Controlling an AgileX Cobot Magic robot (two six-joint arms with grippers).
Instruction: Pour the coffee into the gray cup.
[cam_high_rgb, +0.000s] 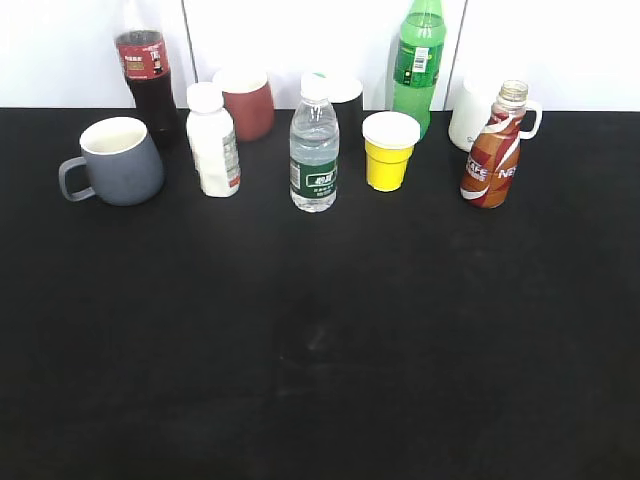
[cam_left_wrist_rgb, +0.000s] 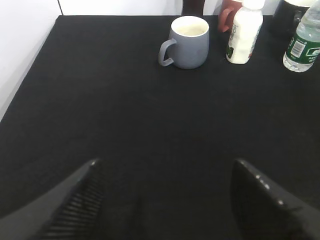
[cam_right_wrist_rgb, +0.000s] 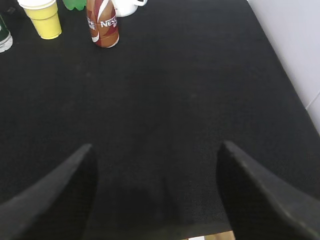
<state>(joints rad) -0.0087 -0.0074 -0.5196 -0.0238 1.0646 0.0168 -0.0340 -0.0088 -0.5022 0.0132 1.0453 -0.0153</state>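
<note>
Two things matter first: the coffee bottle (cam_high_rgb: 492, 150), a brown Nescafé bottle with its cap off, stands upright at the upper right of the exterior view, and the gray cup (cam_high_rgb: 122, 160) sits at the upper left, handle turned toward the left edge, well apart from the bottle. Between them along the back row stand a white bottle (cam_high_rgb: 214, 142), a water bottle (cam_high_rgb: 314, 148) and a yellow cup (cam_high_rgb: 389, 151), with a white mug (cam_high_rgb: 475, 112) just behind the coffee. Neither arm shows in the exterior view; the right gripper (cam_right_wrist_rgb: 156, 190) hangs well above bare black table (cam_high_rgb: 320, 350) with its jaws spread wide and empty, and the left gripper (cam_left_wrist_rgb: 165, 200) is likewise parted and empty, facing the cup from a distance. The step in hand looks like the reach: the right gripper should probably approach level, close around the bottle's waist below the neck, and keep it upright so nothing spills, steering clear of the white mug's handle.
</note>
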